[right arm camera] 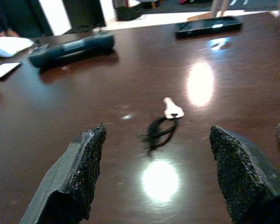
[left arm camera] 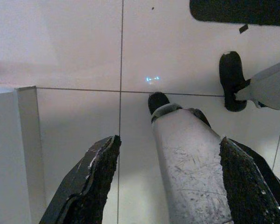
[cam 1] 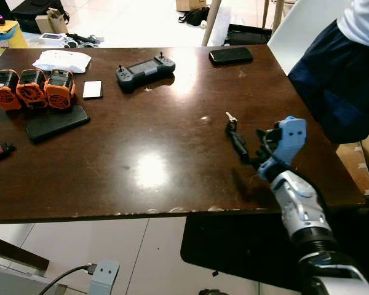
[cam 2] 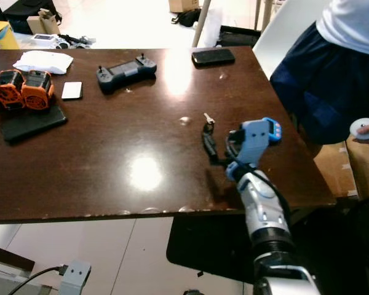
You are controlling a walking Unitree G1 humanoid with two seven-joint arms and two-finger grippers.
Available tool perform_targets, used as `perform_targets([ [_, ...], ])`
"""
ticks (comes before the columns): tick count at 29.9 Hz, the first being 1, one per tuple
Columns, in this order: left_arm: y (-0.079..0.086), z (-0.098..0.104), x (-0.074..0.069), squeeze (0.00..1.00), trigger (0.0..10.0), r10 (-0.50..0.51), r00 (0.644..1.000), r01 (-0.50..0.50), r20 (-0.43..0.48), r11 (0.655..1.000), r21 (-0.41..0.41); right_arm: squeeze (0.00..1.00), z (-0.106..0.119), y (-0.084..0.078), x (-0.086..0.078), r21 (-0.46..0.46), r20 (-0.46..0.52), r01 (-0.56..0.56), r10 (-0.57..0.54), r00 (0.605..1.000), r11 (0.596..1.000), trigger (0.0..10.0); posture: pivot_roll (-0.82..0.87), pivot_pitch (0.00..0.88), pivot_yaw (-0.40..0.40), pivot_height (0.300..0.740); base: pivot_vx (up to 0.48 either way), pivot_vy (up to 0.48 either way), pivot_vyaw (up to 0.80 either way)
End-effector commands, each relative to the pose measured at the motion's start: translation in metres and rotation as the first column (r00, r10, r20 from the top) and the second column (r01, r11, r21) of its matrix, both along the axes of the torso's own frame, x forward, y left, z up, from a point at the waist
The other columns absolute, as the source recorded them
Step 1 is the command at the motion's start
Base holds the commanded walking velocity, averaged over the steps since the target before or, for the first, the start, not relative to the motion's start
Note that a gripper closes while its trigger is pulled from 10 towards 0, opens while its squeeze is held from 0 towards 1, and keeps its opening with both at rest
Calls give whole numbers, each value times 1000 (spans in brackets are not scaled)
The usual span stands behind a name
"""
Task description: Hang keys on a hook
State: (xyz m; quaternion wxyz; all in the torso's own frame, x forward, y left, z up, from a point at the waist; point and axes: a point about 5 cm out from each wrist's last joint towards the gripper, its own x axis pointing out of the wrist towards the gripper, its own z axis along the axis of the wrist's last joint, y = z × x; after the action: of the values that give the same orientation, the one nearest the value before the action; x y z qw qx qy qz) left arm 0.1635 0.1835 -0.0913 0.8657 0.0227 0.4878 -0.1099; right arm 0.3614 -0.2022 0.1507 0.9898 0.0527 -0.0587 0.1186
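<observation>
Game controller [cam 1: 145,70], phone [cam 1: 231,55], orange batteries [cam 1: 32,88]

a lived-in home room: dark wooden table [cam 1: 141,166], white tiled floor [cam 1: 129,18], bags [cam 1: 34,12] strewn about.

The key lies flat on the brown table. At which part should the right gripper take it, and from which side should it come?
Probably at the dark loop, from the robot's side. The key lies flat on the table, its thin silver blade pointing away, hard to pinch. The loop, nearer the robot, looks bulkier. The right gripper is open, its fingers on either side of the loop, apart from it.
</observation>
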Motion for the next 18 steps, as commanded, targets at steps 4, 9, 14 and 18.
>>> perform_targets([
  [4, 0, -3, -8, 0, 10000, -10, 1000, 10, -27, 1000, -2, 0, 2, -14, 0, -1, 5, 46, -46, 999, 999, 10000, -97, 81, 60, 740, 266, 0, 0],
  [9, 1, -3, -8, 0, 10000, 3, 1000, -4, -24, 1000, -9, 0, 2, -16, -1, -5, 6, 53, -53, 999, 999, 10000, -98, 85, 64, 740, 273, 0, 0],
  [14, 0, -3, -6, 0, 10000, 9, 1000, -10, -19, 1000, -13, 0, -1, -14, -1, -5, 3, 52, -52, 999, 999, 10000, -97, 86, 67, 740, 276, 0, 0],
  [18, 0, -2, -5, 0, 10000, 10, 1000, -10, -16, 1000, -14, 0, -1, -16, -1, -7, 3, 56, -56, 998, 998, 10000, -98, 86, 66, 740, 277, 0, 0],
])
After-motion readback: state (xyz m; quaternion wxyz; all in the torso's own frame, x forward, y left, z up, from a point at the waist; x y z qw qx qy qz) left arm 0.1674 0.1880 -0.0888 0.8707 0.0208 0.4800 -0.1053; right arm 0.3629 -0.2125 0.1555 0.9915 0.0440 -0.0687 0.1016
